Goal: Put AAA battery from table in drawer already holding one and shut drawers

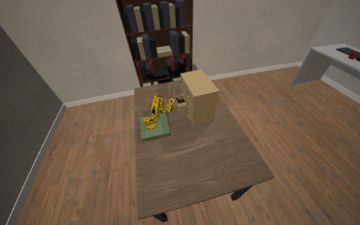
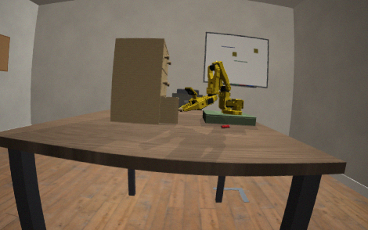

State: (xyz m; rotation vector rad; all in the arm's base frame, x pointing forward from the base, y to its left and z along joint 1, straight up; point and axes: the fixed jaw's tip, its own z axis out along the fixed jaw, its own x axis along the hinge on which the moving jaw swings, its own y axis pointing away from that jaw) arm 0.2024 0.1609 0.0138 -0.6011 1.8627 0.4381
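A tan drawer cabinet (image 1: pixel 199 97) stands on the table with its drawer fronts facing my yellow arm; it also shows in the exterior view (image 2: pixel 138 80). Its lowest drawer (image 2: pixel 169 109) is pulled partly out. My gripper (image 2: pixel 187 102) reaches low toward this drawer's front, its jaws a little apart with nothing seen between them. In the top view the gripper (image 1: pixel 173 103) is right at the open drawer (image 1: pixel 181 103). A small red object (image 2: pixel 225 126), possibly the battery, lies on the table in front of the green base. The drawers' contents are hidden.
My arm stands on a green base plate (image 1: pixel 155 128), also seen in the exterior view (image 2: pixel 229 117). A bookshelf (image 1: pixel 157 38) stands behind the table. The table's left edge runs close to the base.
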